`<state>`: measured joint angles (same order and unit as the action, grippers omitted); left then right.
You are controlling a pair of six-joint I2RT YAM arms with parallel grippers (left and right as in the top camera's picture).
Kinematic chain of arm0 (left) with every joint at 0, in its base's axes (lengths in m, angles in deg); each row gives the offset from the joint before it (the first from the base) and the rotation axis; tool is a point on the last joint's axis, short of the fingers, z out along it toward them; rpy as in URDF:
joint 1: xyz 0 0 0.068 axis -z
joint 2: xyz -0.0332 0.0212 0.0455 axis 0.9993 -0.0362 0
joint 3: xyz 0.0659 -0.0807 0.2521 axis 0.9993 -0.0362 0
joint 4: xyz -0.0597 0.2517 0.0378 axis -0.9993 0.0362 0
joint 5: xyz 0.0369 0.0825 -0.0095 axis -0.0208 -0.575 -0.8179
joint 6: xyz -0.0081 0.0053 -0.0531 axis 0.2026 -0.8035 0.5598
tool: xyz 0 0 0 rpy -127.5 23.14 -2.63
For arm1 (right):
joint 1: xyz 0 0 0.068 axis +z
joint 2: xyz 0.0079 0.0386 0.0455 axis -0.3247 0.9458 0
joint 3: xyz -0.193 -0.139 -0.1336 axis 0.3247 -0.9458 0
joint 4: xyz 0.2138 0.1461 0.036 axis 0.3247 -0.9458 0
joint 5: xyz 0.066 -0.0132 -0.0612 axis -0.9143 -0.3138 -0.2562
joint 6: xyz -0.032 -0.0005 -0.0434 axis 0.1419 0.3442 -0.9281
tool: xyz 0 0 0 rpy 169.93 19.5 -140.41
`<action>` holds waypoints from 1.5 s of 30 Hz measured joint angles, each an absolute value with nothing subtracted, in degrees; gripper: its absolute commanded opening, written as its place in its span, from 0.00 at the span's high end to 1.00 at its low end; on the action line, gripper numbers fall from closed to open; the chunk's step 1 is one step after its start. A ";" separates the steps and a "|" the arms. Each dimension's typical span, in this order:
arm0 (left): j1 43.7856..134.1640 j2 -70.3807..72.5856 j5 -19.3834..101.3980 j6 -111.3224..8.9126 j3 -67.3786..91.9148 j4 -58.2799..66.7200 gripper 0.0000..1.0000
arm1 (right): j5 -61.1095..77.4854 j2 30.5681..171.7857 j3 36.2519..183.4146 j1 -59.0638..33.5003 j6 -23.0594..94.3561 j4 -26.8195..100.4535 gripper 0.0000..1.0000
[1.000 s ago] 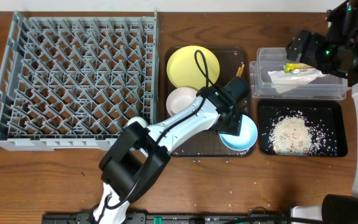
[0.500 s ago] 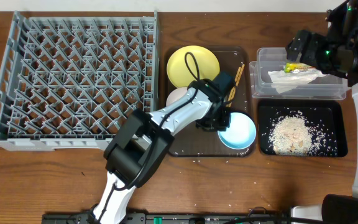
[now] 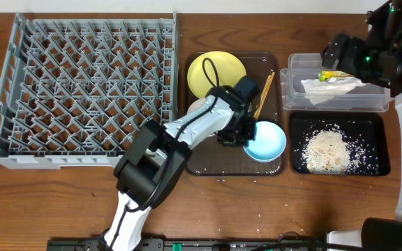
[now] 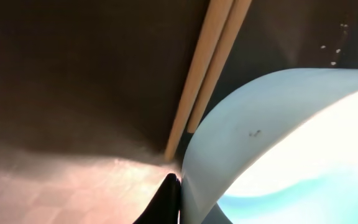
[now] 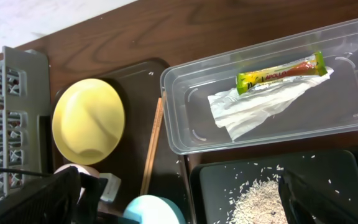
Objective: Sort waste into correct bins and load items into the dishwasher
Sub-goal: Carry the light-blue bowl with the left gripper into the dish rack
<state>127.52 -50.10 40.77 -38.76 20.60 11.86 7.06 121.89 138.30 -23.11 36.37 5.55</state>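
The grey dish rack (image 3: 82,90) is set at the bench's far-left corner, with the brown serving tray (image 3: 271,166) at mid-bench. On that tray, the yellow plate (image 3: 211,73), the arm-hidden white bowl (image 3: 196,108) and the chopsticks (image 3: 264,90) are crowded beside the light blue bowl (image 3: 267,139). The bowl's rim is pinched by the left gripper (image 3: 241,136), whose arm is stretched in from the near edge. Toward the right edge, the snack wrapper (image 5: 281,73) and napkin (image 5: 260,106) are seen in the clear tub (image 3: 295,66), and rice (image 3: 326,150) in the black tray (image 3: 375,122). The right gripper (image 3: 332,54) is held wide apart above the tub.

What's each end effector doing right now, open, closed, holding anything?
Left end effector: closed on the rim of the light blue bowl.
Right end effector: open, holding nothing.
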 measured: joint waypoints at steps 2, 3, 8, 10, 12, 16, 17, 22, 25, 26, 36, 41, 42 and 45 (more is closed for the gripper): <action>126.84 -48.87 41.40 -39.13 20.60 12.08 0.93 | 7.06 121.89 138.30 -23.11 36.37 5.55 0.01; 126.25 -47.61 41.58 -39.35 20.60 12.19 0.92 | 7.06 121.89 138.30 -23.11 36.37 5.55 0.01; 121.49 -38.23 41.58 -41.45 20.60 13.26 0.92 | 7.06 121.89 138.30 -23.11 36.37 5.55 0.01; 118.49 -33.70 39.85 -42.32 20.60 14.35 0.93 | 7.06 121.89 138.30 -23.11 36.37 5.55 0.01; 114.91 -29.31 35.74 -42.74 20.62 16.30 0.93 | 7.08 121.89 138.30 -23.11 36.37 5.55 0.01; 107.89 -22.93 23.13 -42.98 20.62 20.43 0.93 | 7.08 121.89 138.30 -23.11 36.37 5.57 0.01; 106.36 -21.79 19.37 -43.04 20.62 21.37 0.93 | 7.11 121.89 138.30 -23.11 36.37 5.57 0.01; 102.69 -18.62 -0.41 -43.39 20.62 25.67 0.93 | 7.08 121.89 138.30 -23.11 36.37 5.55 0.01; 102.91 -18.56 -11.69 -42.52 20.53 27.60 0.94 | 7.08 121.89 138.30 -23.11 36.37 5.55 0.01; 103.13 -18.60 -15.27 -41.95 20.36 28.12 0.93 | 7.08 121.89 138.30 -23.11 36.37 5.55 0.01; 107.56 -18.78 -41.96 -32.46 13.80 29.78 0.93 | 7.08 121.89 138.30 -23.11 36.37 5.55 0.01; 111.39 -20.55 -51.36 -27.63 9.97 28.19 0.93 | 7.08 121.89 138.30 -23.11 36.37 5.53 0.01; 111.94 -21.03 -52.72 -27.28 9.56 27.90 0.93 | 7.08 121.89 138.30 -23.11 36.37 5.55 0.01; 113.68 -23.89 -57.83 -26.28 8.86 27.64 0.92 | 7.08 121.89 138.30 -23.11 36.37 5.53 0.01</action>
<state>113.68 -23.89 -57.83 -26.28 8.86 27.64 7.08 121.89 138.30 -23.11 36.37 5.53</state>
